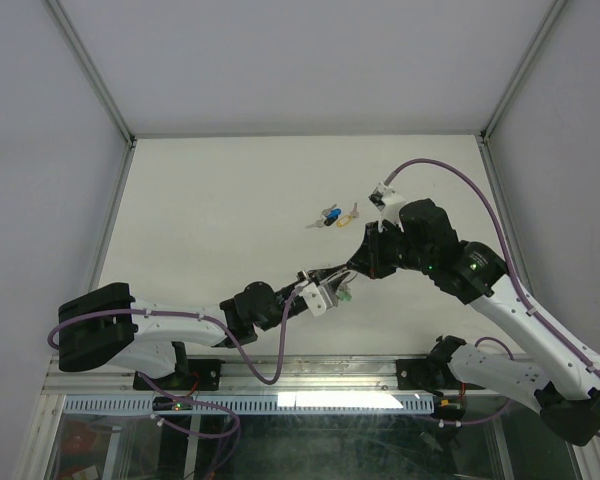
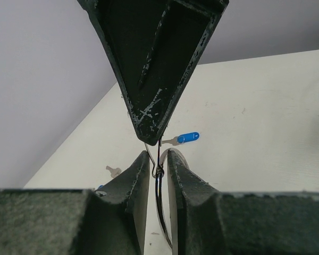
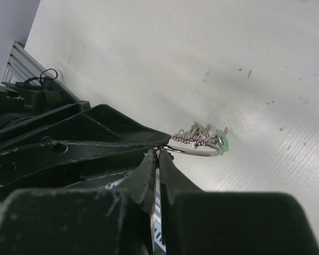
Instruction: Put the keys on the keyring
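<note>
The keyring (image 1: 346, 290), a thin silver ring with green-headed keys, hangs between both grippers above the table's middle. My left gripper (image 1: 332, 288) is closing on it; in the left wrist view the ring (image 2: 158, 183) stands edge-on between my fingers (image 2: 133, 180). My right gripper (image 1: 363, 268) comes in from the right and is shut on the ring's wire (image 3: 194, 150), its fingertips (image 3: 148, 162) pinched together right beside the left gripper's tip (image 3: 149, 139). The loose keys (image 1: 332, 216), yellow, blue and grey, lie together on the table beyond. The blue one (image 2: 187, 137) shows in the left wrist view.
The white table (image 1: 200, 220) is boxed in by grey walls at the left, back and right. A pale key (image 2: 113, 170) lies on the table left of my left fingers. A metal rail (image 1: 310, 375) and cables run along the near edge.
</note>
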Robot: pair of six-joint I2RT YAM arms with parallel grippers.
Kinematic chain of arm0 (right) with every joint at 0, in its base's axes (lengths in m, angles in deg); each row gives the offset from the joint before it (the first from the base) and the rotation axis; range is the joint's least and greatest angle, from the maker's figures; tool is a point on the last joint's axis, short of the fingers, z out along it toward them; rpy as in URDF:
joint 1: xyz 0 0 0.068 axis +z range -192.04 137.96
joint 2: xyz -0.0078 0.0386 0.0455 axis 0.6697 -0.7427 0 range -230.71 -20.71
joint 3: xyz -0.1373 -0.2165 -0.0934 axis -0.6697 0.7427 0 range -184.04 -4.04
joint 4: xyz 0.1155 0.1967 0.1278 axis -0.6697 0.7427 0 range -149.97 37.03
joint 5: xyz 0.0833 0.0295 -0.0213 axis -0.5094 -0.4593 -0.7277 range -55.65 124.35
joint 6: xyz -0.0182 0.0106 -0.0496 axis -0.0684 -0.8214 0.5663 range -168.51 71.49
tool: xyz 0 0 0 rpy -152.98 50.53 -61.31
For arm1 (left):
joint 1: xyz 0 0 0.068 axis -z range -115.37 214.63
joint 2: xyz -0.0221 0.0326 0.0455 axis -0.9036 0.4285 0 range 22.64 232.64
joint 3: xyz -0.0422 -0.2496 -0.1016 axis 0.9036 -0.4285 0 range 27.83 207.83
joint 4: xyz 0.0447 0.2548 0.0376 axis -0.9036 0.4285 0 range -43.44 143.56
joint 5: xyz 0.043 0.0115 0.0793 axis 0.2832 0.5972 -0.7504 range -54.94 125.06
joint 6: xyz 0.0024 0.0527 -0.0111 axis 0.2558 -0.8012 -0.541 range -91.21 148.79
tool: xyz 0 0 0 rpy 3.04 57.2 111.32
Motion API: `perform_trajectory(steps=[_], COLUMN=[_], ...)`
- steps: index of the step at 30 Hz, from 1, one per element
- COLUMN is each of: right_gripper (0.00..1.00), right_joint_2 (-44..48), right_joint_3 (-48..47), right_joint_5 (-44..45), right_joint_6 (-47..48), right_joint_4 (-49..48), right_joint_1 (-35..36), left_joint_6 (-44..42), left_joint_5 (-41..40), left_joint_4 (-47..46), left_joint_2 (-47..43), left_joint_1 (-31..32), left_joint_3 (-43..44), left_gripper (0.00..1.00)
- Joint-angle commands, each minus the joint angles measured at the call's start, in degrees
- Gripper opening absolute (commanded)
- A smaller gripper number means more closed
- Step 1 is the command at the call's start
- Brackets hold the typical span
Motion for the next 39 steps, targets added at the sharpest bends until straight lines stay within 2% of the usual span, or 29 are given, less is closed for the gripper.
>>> perform_trajectory(steps=[1, 6, 13, 14, 17, 19, 21, 27, 30, 33, 39], right_gripper=[0.0, 0.0, 0.01, 0.06, 0.3, 0.38, 0.41, 0.44, 0.44, 0.44, 0.44], right_joint_2=[0.86, 0.83, 1.77, 2.05, 3.16, 4.5, 5.62, 7.77, 7.15, 6.52, 1.9], right_joint_3=[-3.36, -3.36, -3.63, -3.63, -3.42, -3.13, -2.74, -1.52, -1.21, -1.25, -2.9], right_joint_5=[-2.28, -2.73, -1.95, -1.55, 1.38, 3.68, 6.19, 11.54, 12.79, 16.96, 23.43], right_joint_6=[0.12, 0.27, 0.75, 0.88, 0.91, 0.84, 0.63, 0.14, -0.31, -1.51, -3.47], right_joint_4=[-3.74, -3.64, -3.2, -3.13, -2.95, -2.9, -2.94, -2.99, -2.46, -1.31, 2.32], right_joint_1=[0.28, 0.28, 0.28, 0.28, 0.24, 0.28, 0.28, 0.28, 0.28, 0.28, -0.17], left_joint_6=[-0.68, -0.88, 1.41, 1.78, 2.2, 2.22, 2.2, 4.59, 10.15, 14.36, 12.98], left_joint_5=[1.76, 0.61, -1.99, -1.92, -2.17, -2.72, -3.15, -4.79, -1.0, -0.82, -3.69], left_joint_4=[-1.88, -2.45, -0.89, -0.68, -0.35, -0.11, 0.1, -1.55, -2.11, -2.77, 0.31], left_joint_2=[-0.95, -0.8, -1.41, -1.44, -1.5, -1.61, -1.7, -1.66, -2.74, -4.83, -6.72], left_joint_1=[-0.46, -0.49, -0.83, -1.0, -1.12, -1.2, -1.2, -2.13, -6.32, -9.63, -11.13], left_joint_3=[1.54, 1.61, 2.41, 2.44, 2.59, 2.6, 2.59, 1.9, 0.9, -0.44, -0.88], left_gripper=[0.16, 0.0, 0.0, 0.0, 0.0, 0.0, 0.0, 0.0, 0.0, 0.0, 0.0])
